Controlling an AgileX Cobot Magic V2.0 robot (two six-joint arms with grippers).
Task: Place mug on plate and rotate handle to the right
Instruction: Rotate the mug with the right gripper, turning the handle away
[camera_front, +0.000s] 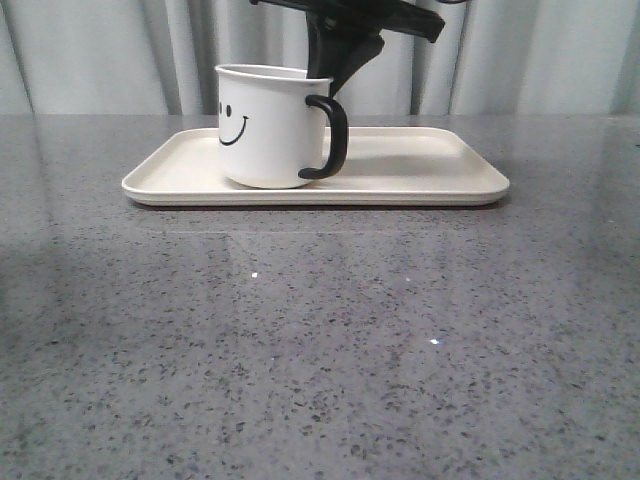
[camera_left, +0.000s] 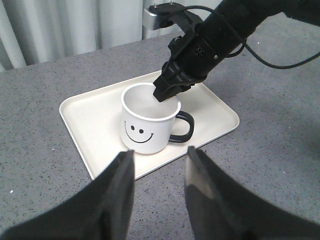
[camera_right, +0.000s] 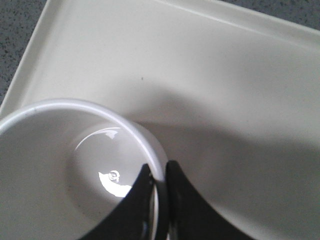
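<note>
**Pinching the mug's rim on the plate**

Standing upright on the plate (camera_front: 420, 165), left of its middle in the front view, the mug (camera_front: 270, 130) shows its smiley face toward the front-left. The handle (camera_front: 331, 138) points to the front-right in that view. The plate lies flat on the grey speckled counter (camera_front: 320, 340), near its far edge, with pale curtains (camera_front: 100, 50) behind.

The right pincer (camera_right: 160, 200) comes down from above and is clamped on the mug's rim: in its wrist view one finger (camera_right: 135, 200) sits inside the wall and the other outside, the white rim caught between them. From the left wrist view the grip is on the far side of the rim, just above the handle.

The left pincer (camera_left: 159, 170) hangs over the bare counter, short of the plate's near edge, its fingers (camera_left: 120, 185) apart and holding nothing, well clear of the mug.
</note>
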